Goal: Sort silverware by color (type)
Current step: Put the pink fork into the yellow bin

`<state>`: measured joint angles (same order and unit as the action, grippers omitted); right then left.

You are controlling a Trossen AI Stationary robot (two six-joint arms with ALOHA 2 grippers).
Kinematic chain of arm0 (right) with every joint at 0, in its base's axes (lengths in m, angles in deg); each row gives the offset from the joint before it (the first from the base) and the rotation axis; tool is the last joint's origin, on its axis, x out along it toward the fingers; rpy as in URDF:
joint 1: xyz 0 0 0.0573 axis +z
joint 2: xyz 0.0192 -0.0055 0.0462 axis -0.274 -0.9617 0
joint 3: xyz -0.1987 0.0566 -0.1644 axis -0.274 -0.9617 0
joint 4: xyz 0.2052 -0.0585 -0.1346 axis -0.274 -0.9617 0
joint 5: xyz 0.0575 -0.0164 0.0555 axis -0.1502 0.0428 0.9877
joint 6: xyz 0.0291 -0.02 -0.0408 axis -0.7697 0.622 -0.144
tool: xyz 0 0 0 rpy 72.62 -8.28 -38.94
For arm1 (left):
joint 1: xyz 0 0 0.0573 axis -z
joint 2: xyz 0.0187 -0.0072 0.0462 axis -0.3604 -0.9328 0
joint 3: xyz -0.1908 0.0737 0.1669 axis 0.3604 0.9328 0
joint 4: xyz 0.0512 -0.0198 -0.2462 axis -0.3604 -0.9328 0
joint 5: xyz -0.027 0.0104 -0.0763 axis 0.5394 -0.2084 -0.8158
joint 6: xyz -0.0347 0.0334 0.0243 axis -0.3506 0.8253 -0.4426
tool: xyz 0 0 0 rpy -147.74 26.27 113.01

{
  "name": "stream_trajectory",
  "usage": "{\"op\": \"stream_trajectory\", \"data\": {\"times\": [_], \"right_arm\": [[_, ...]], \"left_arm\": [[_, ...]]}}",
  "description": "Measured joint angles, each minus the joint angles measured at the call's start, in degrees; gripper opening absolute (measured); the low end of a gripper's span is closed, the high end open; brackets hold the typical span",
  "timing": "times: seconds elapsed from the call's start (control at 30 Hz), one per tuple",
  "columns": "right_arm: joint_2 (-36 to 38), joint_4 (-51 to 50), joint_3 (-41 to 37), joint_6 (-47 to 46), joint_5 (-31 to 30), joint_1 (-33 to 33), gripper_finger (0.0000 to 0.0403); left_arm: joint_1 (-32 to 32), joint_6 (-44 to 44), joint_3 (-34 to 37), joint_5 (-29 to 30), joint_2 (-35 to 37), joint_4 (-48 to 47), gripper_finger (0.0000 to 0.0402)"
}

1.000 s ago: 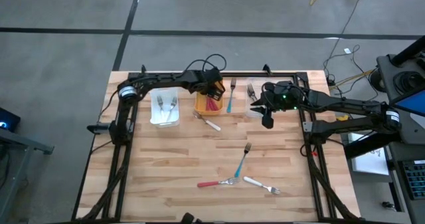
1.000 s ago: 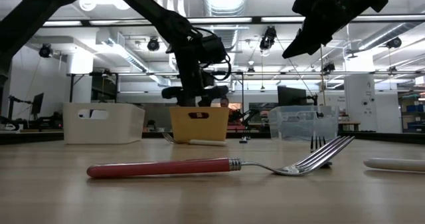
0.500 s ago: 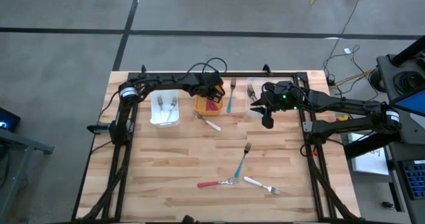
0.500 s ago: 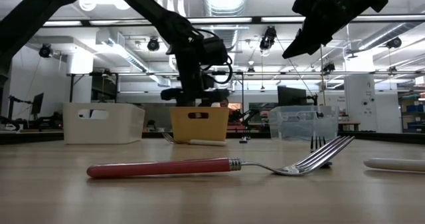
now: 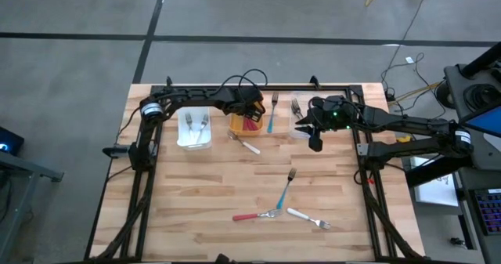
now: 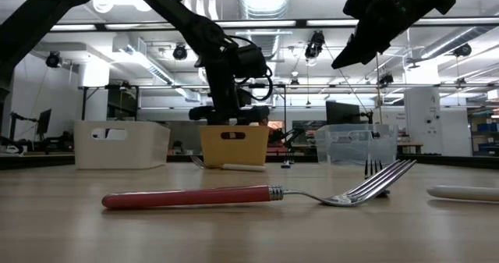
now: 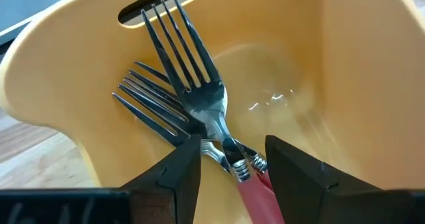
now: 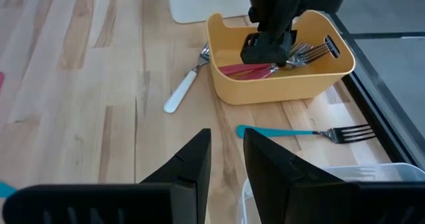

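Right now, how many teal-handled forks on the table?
2: one teal-handled fork lies between the orange bin and the clear bin; the other lies mid-table beside the red-handled fork. The clear bin may hide more.

Red-handled forks (image 7: 255, 191) in a yellow-orange bin (image 8: 279, 84) — teal-handled fork (image 8: 292, 131) on pale wood table (image 5: 203, 178).

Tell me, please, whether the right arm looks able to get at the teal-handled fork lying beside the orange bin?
Probably yes. The teal-handled fork lies flat on bare wood just ahead of the right pincer, with nothing over it; the orange bin stands beside it, apart.
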<state>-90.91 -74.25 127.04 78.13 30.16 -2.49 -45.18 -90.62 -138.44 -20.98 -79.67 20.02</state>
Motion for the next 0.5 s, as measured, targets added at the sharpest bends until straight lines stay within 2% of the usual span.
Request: {"op": "stream_trajectory", "data": {"times": [0.5], "right_arm": [[0.0, -0.08, 0.0, -0.02, 0.0, 0.0, 0.0079]], "left_arm": [[0.28, -1.53, 3.89, 0.16, 0.0, 3.02, 0.0148]]}}
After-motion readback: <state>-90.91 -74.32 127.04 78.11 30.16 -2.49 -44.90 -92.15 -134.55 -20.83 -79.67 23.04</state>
